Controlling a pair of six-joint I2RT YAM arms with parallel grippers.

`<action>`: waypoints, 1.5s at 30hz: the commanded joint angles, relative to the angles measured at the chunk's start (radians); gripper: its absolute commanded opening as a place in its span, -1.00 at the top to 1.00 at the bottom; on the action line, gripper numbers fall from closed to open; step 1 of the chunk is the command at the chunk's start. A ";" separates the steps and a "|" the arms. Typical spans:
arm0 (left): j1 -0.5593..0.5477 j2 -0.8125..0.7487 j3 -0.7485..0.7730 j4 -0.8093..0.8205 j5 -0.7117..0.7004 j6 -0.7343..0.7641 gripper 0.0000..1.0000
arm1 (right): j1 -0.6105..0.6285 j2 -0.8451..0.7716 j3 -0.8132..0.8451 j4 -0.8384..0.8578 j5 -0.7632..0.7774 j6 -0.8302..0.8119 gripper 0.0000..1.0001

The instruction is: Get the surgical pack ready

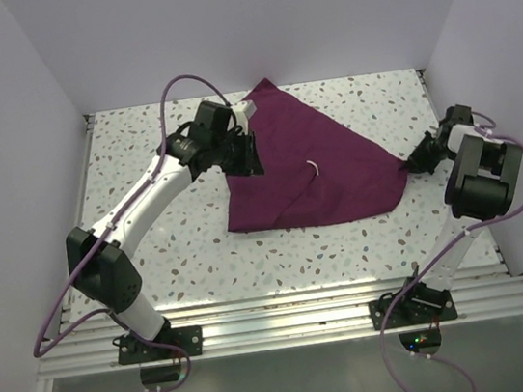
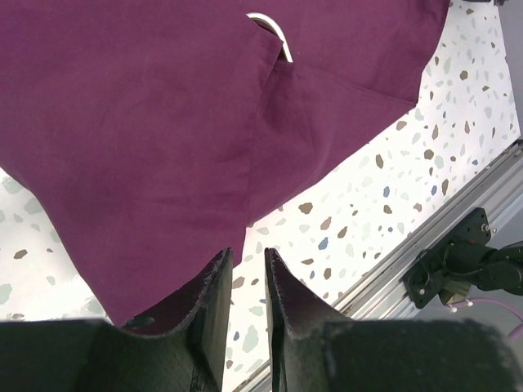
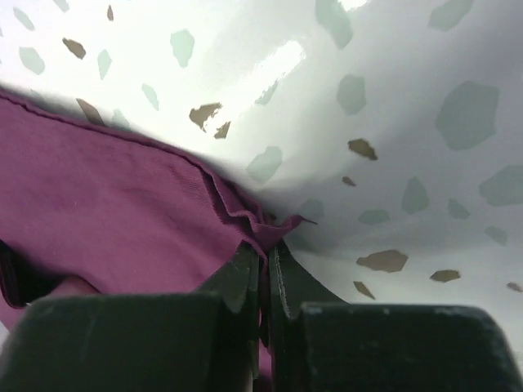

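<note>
The surgical pack's dark purple cloth point(image 1: 306, 165) lies partly folded on the speckled table, one corner pointing to the far side. A small white curved piece point(image 1: 314, 165) peeks from a fold, also in the left wrist view point(image 2: 274, 28). No tray, instruments or gauze show. My left gripper point(image 1: 245, 164) hangs above the cloth's left edge point(image 2: 147, 122), its jaws point(image 2: 247, 257) a little apart and empty. My right gripper point(image 1: 411, 165) is shut on the cloth's right corner point(image 3: 106, 220), which is pinched and bunched at its fingertips point(image 3: 264, 249).
An aluminium rail point(image 1: 288, 314) runs along the near table edge and shows in the left wrist view point(image 2: 458, 204). White walls close in the left, right and far sides. The right arm's base point(image 2: 458, 265) sits on the rail.
</note>
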 commanded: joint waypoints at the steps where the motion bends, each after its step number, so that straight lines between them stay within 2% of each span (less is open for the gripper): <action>1: 0.028 -0.006 0.046 -0.004 0.013 0.015 0.49 | 0.045 -0.068 -0.011 -0.062 0.034 0.024 1.00; 5: 0.059 -0.010 0.061 -0.025 0.011 0.023 0.49 | 0.117 -0.214 0.028 -0.141 0.074 0.036 1.00; 9: 0.073 -0.019 0.064 -0.035 0.013 0.028 0.49 | 0.209 -0.263 0.144 -0.278 0.152 -0.016 1.00; 13: 0.075 -0.022 0.063 -0.039 0.016 0.020 0.50 | 0.295 -0.269 0.245 -0.320 0.127 -0.016 1.00; 17: 0.076 -0.024 0.061 -0.044 0.010 0.014 0.50 | 0.400 -0.234 0.337 -0.365 0.103 0.002 1.00; 23: 0.085 -0.030 0.061 -0.070 -0.027 0.002 0.53 | 0.594 -0.185 0.460 -0.346 0.093 0.078 1.00; 28: 0.113 -0.048 0.053 -0.099 -0.090 -0.020 0.55 | 0.763 -0.076 0.603 -0.331 0.102 0.140 1.00; 36: 0.137 -0.093 0.006 -0.117 -0.142 -0.043 0.56 | 0.889 0.120 0.862 -0.343 0.111 0.182 1.00; 39: 0.144 -0.116 -0.025 -0.117 -0.159 -0.054 0.56 | 0.915 0.184 0.916 -0.349 0.102 0.185 1.00; 45: 0.160 -0.160 -0.080 -0.119 -0.187 -0.069 0.57 | 0.960 0.237 0.916 -0.325 0.079 0.185 1.00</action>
